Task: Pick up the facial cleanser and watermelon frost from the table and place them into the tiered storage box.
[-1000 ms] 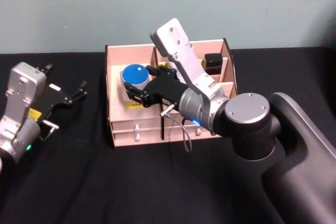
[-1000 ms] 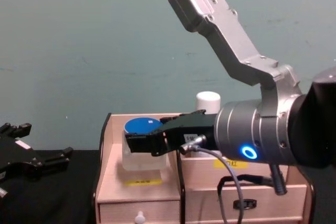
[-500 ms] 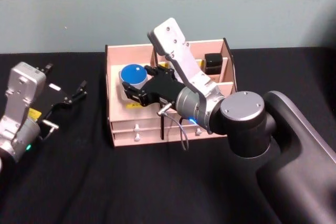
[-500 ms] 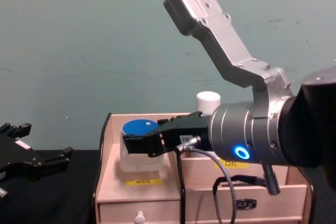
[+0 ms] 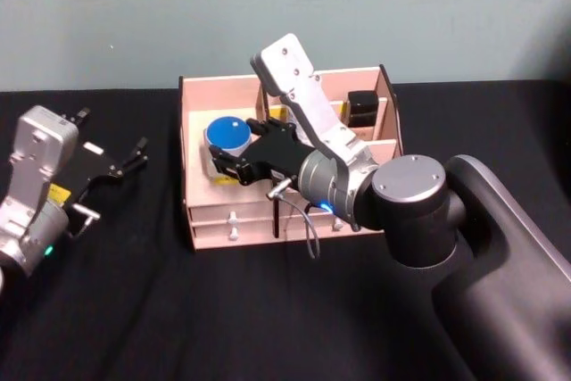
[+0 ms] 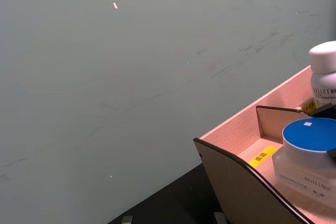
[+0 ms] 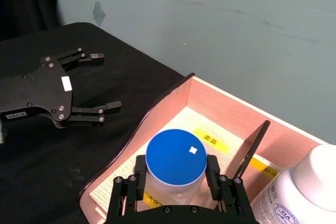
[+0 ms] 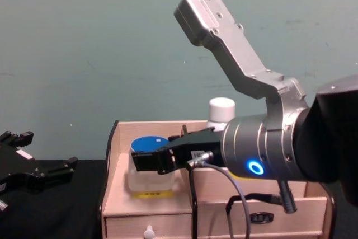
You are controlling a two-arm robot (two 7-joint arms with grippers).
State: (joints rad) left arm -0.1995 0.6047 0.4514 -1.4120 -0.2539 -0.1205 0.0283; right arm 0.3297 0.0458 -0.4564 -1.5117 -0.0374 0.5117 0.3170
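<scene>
Your right gripper is clamped on the blue-lidded jar sitting in the box's left compartment; it looks rigid, smooth, probably slippery, so grip the sides just under the lid; left gripper idles spread over the table.

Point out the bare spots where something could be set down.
Bare black table lies in front of the tiered storage box, and between it and the left end effector. It is crowded where the right end effector grips the blue-lidded jar.
</scene>
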